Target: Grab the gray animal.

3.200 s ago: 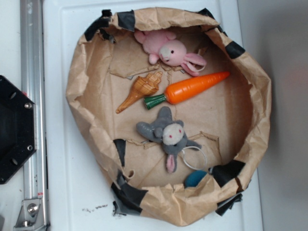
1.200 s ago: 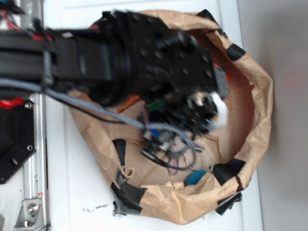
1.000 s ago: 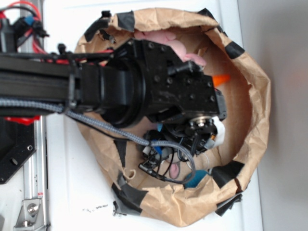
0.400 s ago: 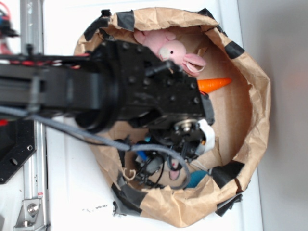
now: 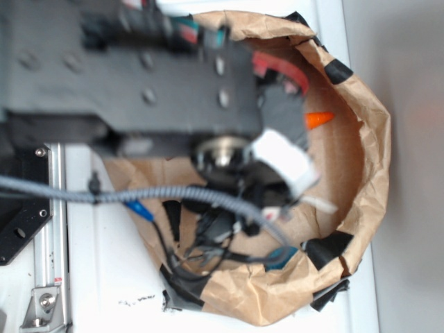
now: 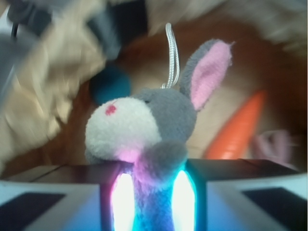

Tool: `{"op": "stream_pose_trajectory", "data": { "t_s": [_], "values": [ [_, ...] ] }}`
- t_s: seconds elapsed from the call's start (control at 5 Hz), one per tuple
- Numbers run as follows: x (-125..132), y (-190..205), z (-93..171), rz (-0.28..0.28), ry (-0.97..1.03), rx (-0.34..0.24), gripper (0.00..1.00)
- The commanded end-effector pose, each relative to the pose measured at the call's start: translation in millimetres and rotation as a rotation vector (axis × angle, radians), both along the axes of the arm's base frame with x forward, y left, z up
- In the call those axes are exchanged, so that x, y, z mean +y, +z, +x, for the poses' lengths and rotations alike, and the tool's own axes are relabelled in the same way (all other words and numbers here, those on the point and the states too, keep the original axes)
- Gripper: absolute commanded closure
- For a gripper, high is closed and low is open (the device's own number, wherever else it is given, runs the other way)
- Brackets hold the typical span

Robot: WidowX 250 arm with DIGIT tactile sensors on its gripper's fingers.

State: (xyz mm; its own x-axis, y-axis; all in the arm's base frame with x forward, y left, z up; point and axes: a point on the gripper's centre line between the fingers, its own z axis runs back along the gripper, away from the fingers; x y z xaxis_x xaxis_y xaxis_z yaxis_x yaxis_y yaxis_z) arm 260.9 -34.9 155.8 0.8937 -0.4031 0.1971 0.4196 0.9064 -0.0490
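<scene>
In the wrist view the gray animal [image 6: 144, 125], a gray plush bunny with a cream face, one pink-lined ear up and a white cord loop, sits pinched by its body between my two fingers. My gripper [image 6: 153, 168] is shut on it. In the exterior view my black arm [image 5: 139, 83] is large and blurred over the left half of the brown paper bowl [image 5: 368, 152]. It hides the bunny and the jaws there.
An orange carrot lies in the bowl [image 6: 238, 127]; only its tip shows in the exterior view [image 5: 318, 119]. A dark blue object [image 5: 281, 257] sits at the bowl's near wall. The pink bunny is a blur at the right edge [image 6: 274, 144]. Cables [image 5: 208, 201] hang under the arm.
My arm came down over the gray bunny. It has now risen toward the exterior camera, looking larger and blurred. The pink bunny is now covered by the arm.
</scene>
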Motion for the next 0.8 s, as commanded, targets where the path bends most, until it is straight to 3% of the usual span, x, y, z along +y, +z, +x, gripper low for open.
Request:
{"op": "stream_pose_trajectory", "data": {
  "t_s": [0.0,0.4,0.6],
  "values": [
    [-10,43,-1,-0.028,0.101,-0.049,1.0],
    [-3,25,7,-0.026,0.192,-0.003,1.0],
    [2,20,11,-0.022,0.235,-0.011,1.0]
  ]
}}
